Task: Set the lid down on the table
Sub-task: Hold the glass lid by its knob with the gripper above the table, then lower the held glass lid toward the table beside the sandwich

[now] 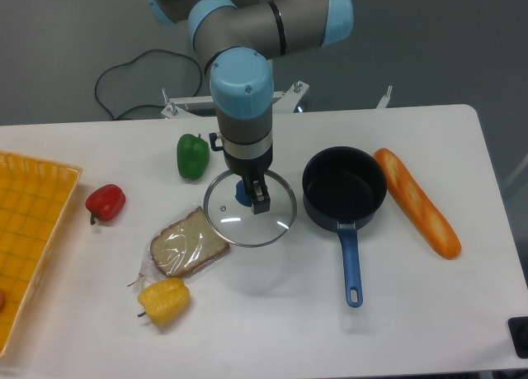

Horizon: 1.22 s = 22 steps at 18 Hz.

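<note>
Lid held over the table, close to the bread.
The gripper [252, 195] was clamped on the blue knob of the lid [250, 209], between the saucepan [344, 187] and the bagged bread [189, 243]; lowered crookedly, its rim could catch that bag on the table [272, 313].

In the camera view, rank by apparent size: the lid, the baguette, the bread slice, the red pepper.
1. Lid: widest footprint, though it may sit nearer the camera if lifted.
2. Baguette: longer than the lid is wide, but narrow.
3. Bread slice.
4. Red pepper.
The gripper is on the lid's knob.
</note>
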Available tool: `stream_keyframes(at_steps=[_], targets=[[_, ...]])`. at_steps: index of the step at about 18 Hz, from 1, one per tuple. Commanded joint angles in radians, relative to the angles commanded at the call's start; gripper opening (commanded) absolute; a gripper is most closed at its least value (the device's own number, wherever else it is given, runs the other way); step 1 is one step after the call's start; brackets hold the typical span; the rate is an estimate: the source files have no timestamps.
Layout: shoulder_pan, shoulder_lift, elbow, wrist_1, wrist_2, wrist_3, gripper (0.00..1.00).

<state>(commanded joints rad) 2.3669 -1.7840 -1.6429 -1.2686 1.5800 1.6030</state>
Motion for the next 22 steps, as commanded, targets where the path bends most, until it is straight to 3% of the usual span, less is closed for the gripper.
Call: stream_keyframes(at_steps=[10,14,16,22], targets=[[-0.023,-0.015,-0.003,0.015,0.031,-0.002,0.36],[-0.04,-0.08,0.003,0.044,0.104,-0.046,0.36],[-0.06,-0.089,0.017,0.071,0.144,-0.083,0.36],[-0.084,-0.123,0.038,0.077,0.156,-0.11,0.36]])
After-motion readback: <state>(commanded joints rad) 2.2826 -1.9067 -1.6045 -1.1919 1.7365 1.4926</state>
